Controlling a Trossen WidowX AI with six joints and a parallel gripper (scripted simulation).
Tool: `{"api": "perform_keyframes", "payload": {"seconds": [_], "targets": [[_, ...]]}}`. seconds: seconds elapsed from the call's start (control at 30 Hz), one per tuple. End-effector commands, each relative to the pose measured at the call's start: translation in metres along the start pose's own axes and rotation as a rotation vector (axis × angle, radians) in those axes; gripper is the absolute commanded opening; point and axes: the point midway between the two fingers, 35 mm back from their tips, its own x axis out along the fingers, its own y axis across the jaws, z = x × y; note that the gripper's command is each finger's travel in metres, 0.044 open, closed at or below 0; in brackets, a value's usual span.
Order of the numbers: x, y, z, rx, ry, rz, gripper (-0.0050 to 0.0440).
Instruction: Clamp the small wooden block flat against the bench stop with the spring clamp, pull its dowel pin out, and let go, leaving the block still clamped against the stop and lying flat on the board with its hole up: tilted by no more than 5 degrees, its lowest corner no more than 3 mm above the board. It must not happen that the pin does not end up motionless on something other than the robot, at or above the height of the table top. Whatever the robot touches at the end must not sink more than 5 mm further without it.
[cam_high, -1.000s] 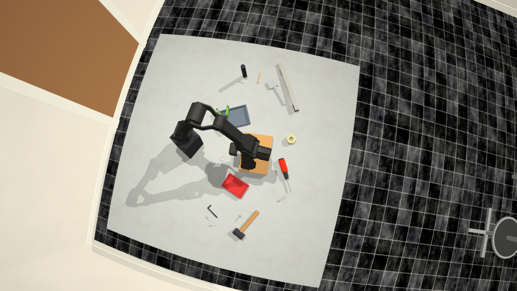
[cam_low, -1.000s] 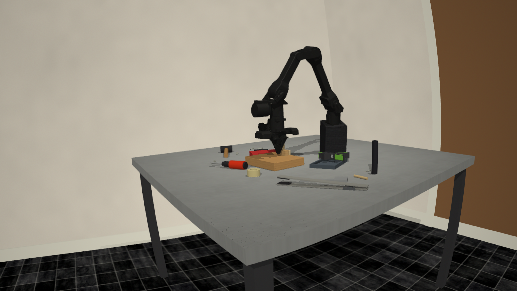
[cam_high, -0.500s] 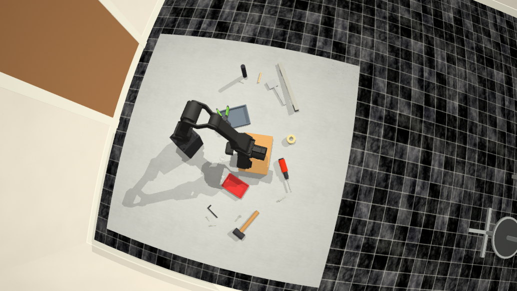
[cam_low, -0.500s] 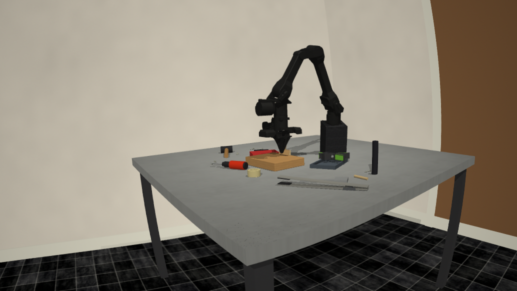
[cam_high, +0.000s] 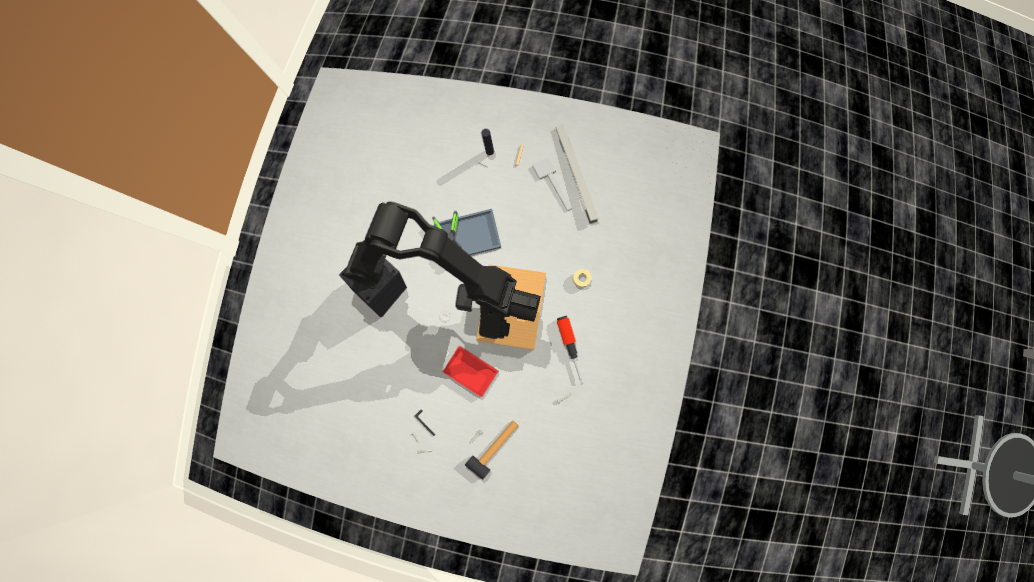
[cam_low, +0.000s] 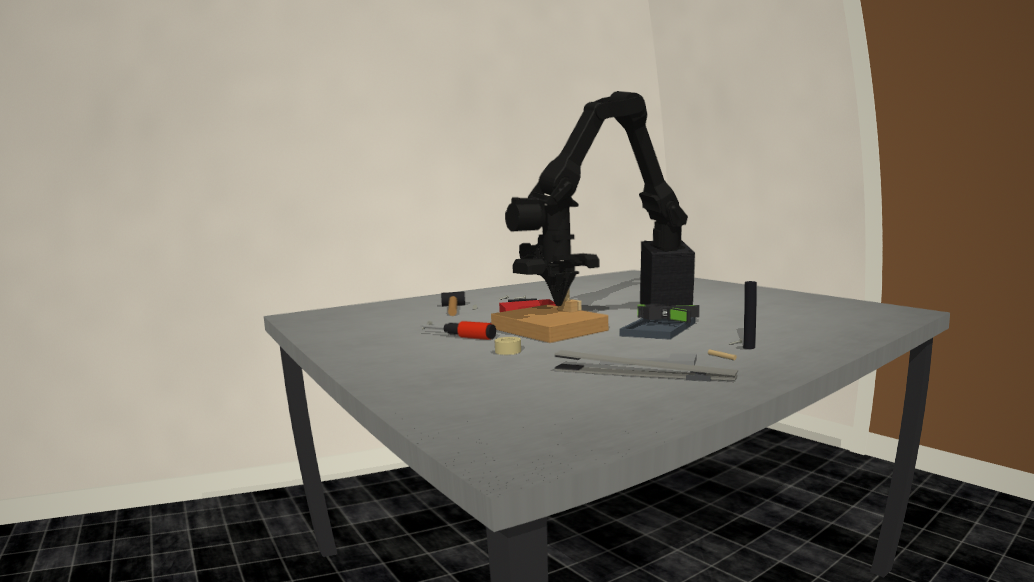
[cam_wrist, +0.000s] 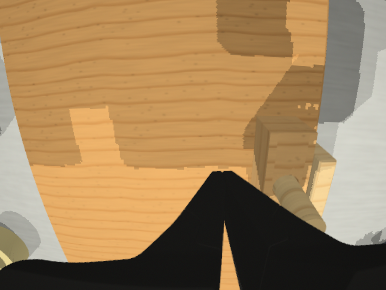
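Note:
A wooden board (cam_high: 531, 278) (cam_low: 557, 328) (cam_wrist: 133, 39) lies in the middle of the table. The small wooden block (cam_wrist: 286, 145) (cam_low: 573, 305) sits near the board's right edge in the wrist view. Its dowel pin (cam_wrist: 297, 197) sticks out of it towards the camera. My gripper (cam_wrist: 221, 180) (cam_low: 560, 301) is shut on nothing. Its tips point straight down at the board, just left of the block. In the top view the wrist hides the block. The spring clamp (cam_high: 445, 222) (cam_low: 671, 312), with green handles, rests at the grey-blue tray (cam_high: 481, 231) (cam_low: 651, 330) beside the arm's base.
A red tray (cam_high: 470, 370), a red-handled screwdriver (cam_high: 566, 334) (cam_low: 473, 330) and a tape roll (cam_high: 582, 273) (cam_low: 507, 344) lie around the board. A hammer (cam_high: 493, 449), a long ruler (cam_high: 576, 173) (cam_low: 643, 365), a black cylinder (cam_high: 487, 141) (cam_low: 749, 314) and a loose dowel (cam_high: 518, 154) (cam_low: 721, 354) lie farther off.

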Motion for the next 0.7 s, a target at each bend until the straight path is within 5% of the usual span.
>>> {"api": "perform_keyframes", "payload": {"seconds": [0.0,0.67], "targets": [[0.000,0.000,0.000,0.000,0.000,0.002,0.0000],[-0.052,0.002,-0.002,0.003,-0.001,-0.012,0.0000]]}}
